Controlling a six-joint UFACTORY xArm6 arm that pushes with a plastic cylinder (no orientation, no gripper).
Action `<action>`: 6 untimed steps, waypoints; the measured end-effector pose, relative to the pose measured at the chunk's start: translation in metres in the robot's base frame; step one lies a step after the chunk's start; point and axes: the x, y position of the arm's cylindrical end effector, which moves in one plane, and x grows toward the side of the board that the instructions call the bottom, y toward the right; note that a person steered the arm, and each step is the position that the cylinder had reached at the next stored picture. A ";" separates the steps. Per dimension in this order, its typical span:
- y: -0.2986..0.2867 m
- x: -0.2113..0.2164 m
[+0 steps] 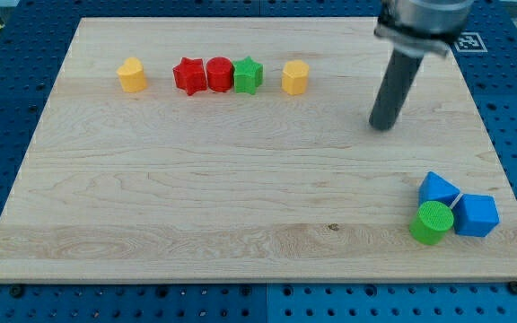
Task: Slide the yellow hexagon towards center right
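Progress looks nil: yellow hexagon sits at the board's 12 o'clock, beside green star, while my tip, fingerless and holding nothing, stands clear at its 4 o'clock.

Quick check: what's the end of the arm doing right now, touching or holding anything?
No gripper on this arm: my tip touches no block and stands apart, to the view's right of the yellow hexagon.
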 end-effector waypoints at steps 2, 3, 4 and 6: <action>-0.060 -0.128; -0.121 -0.112; -0.126 -0.082; -0.126 -0.018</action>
